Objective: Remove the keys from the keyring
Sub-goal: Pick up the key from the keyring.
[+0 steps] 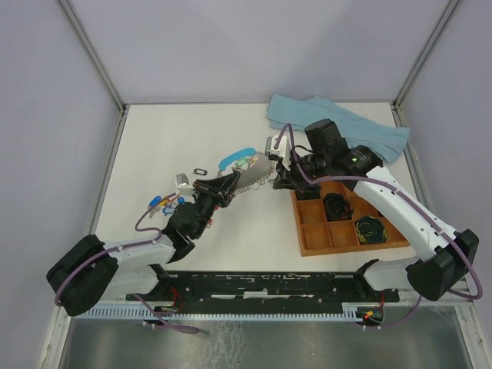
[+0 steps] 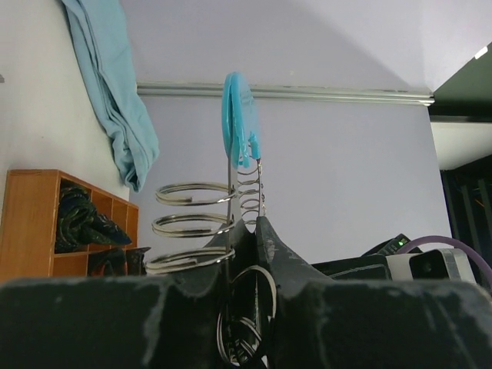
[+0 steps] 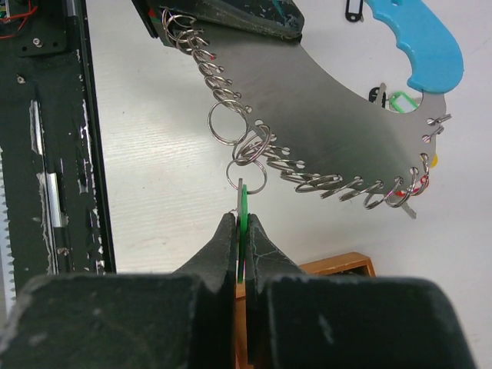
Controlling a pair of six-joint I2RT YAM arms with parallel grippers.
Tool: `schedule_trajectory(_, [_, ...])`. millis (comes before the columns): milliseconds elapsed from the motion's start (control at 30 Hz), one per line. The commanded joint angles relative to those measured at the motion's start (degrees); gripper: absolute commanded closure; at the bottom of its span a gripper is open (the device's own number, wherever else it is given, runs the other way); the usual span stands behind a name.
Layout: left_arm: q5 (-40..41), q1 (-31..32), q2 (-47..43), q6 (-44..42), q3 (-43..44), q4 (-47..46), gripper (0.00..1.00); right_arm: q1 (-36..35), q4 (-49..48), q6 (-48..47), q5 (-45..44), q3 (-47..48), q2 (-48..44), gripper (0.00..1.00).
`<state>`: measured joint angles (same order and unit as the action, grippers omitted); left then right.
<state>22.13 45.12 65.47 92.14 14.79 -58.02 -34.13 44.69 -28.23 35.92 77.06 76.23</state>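
Observation:
The keyring is a flat silvery plate with a light-blue arc handle and a row of small split rings along its edge, held above the table. My left gripper is shut on its near end; in the left wrist view the blue arc stands above the fingers. My right gripper is shut on a green-tagged key that hangs from a split ring on the plate's toothed edge. Several loose tagged keys lie on the table left of the left arm.
A wooden compartment tray with black cable bundles stands at the right under the right arm. A folded light-blue cloth lies at the back right. A small black tag frame lies just left of the keyring, and a green tag shows beside the blue arc.

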Motion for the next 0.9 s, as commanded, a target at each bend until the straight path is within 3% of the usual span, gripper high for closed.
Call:
schedule_trajectory(0, [5.85,-2.08,2.46,0.41,-0.45,0.62,0.89,0.29,4.41,-0.91,0.09,4.76,-1.29,0.99])
schedule_trajectory(200, [2.49,-2.12,1.3,-5.75,-2.09,2.47,0.54,0.12,9.05,-1.67,0.42,8.53,0.82,0.99])
schedule_trajectory(333, [1.36,-2.21,-6.28,-14.73,-4.02,10.19,0.36,-0.26,15.57,-4.01,-1.5,13.32,2.99,0.99])
schedule_trajectory(633, [-8.8,-2.24,-28.8,-46.94,-4.38,19.99,0.3,-2.44,22.85,-4.36,-6.85,18.42,5.03,0.99])
schedule_trajectory(867, [-23.35,-2.24,-32.82,-68.93,-0.19,19.81,0.35,-4.14,27.16,-10.68,-6.87,21.72,4.95,0.99])
